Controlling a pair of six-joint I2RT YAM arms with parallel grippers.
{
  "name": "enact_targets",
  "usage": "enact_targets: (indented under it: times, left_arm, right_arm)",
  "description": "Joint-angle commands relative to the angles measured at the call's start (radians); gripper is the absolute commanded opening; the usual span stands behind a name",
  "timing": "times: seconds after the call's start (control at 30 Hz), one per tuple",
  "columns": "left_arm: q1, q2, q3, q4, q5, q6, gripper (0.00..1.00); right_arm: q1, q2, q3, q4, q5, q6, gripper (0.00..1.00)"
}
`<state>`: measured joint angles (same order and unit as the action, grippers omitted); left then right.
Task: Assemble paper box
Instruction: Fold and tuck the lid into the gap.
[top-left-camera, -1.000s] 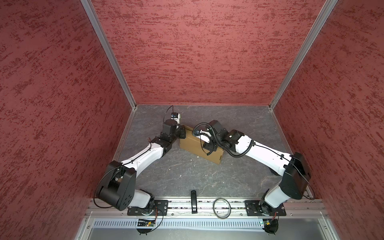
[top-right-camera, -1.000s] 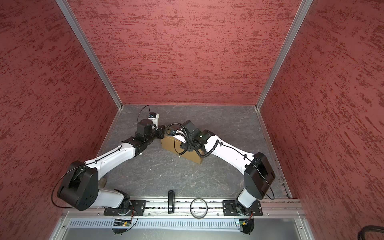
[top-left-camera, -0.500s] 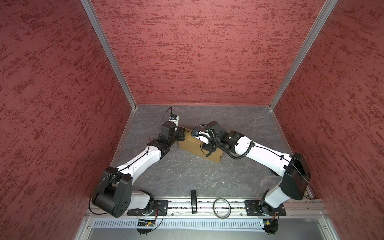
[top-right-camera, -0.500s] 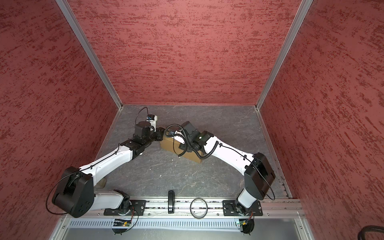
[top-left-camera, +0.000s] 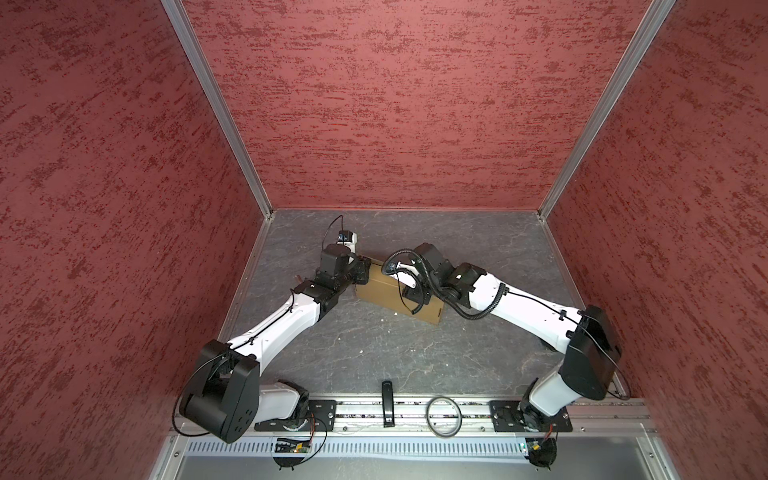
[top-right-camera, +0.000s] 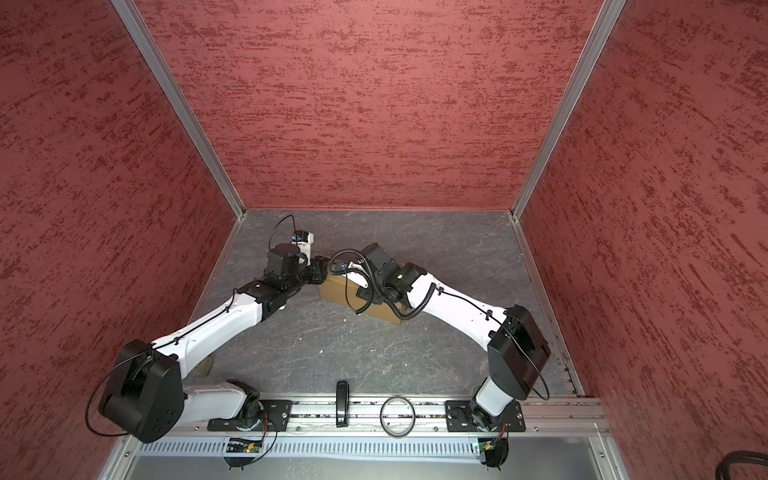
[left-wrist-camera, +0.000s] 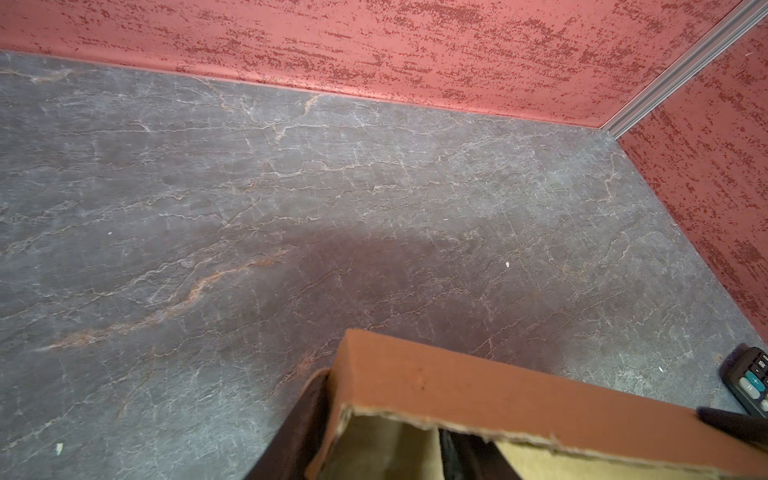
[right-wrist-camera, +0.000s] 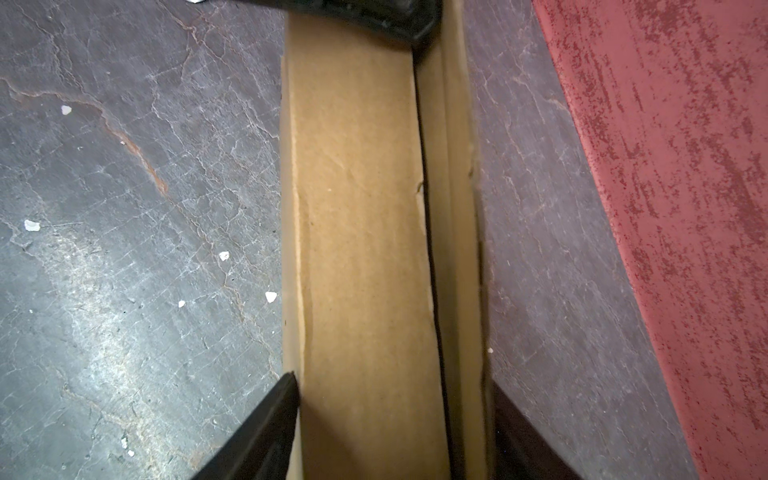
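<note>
The paper box (top-left-camera: 384, 291) (top-right-camera: 338, 291) is a shallow tan cardboard box lying slantwise on the grey table, in both top views. My left gripper (top-left-camera: 363, 270) (left-wrist-camera: 386, 415) is at its left end, open. One finger (left-wrist-camera: 309, 411) stands outside the end wall (left-wrist-camera: 436, 386) and the other inside the box, clear of the wall. My right gripper (top-left-camera: 412, 293) (right-wrist-camera: 395, 382) reaches down over the box's middle and is shut across its width, a finger (right-wrist-camera: 278, 411) against each long side. A dark slit (right-wrist-camera: 428, 257) runs along the box's top panel.
Red walls (top-left-camera: 395, 104) close in the table on three sides. A remote control (left-wrist-camera: 750, 384) lies on the table to the right of the box. On the front rail sit a black handle (top-left-camera: 386, 403) and a ring (top-left-camera: 444, 415). White crumbs (right-wrist-camera: 31, 225) dot the table.
My left gripper's jaws have opened from shut at the box's left end, and the left arm has drawn back a little. The right gripper keeps its hold on the box.
</note>
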<state>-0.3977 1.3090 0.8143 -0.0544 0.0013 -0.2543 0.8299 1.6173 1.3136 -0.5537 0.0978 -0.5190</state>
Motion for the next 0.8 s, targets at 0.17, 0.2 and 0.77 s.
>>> enact_targets:
  times: [0.17, 0.2, 0.77]
  left_arm:
    - [0.01, 0.005, -0.021, -0.094, 0.012, 0.01, 0.46]
    - [0.011, 0.01, -0.018, -0.093, 0.015, 0.012, 0.46]
    - [0.016, -0.01, 0.019, -0.141, 0.049, 0.035, 0.52]
  right_arm:
    - [0.008, 0.021, -0.02, -0.007, -0.013, 0.0, 0.66]
    - [0.007, 0.019, -0.024, -0.004, -0.014, -0.004, 0.68]
    - [0.008, 0.052, -0.022, 0.0, -0.02, -0.013, 0.65]
